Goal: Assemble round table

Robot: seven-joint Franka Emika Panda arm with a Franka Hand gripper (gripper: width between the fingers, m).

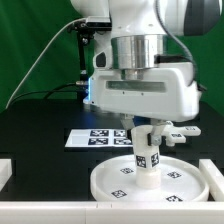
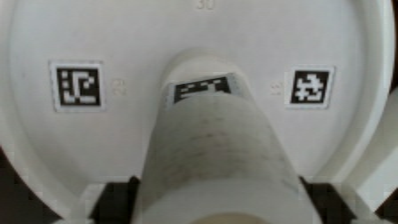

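The round disc [image 1: 108, 182] lies flat on the black table near the front, with small tags on its face. The short white leg [image 1: 149, 166] stands upright on the disc's middle and carries a tag. My gripper [image 1: 146, 138] comes straight down over it and is shut on the leg's upper part. In the wrist view the leg [image 2: 217, 130] runs down to the disc [image 2: 107, 50], with my gripper [image 2: 221, 205] closed on it and dark fingers [image 2: 118, 200] pressed against both sides. The small lobed foot [image 1: 181, 131] lies on the table to the exterior view's right of the gripper.
The marker board [image 1: 92, 139] lies flat behind the disc. White frame edges stand at the front left [image 1: 5, 172] and front right [image 1: 214, 175]. A cable hangs at the back against the green backdrop.
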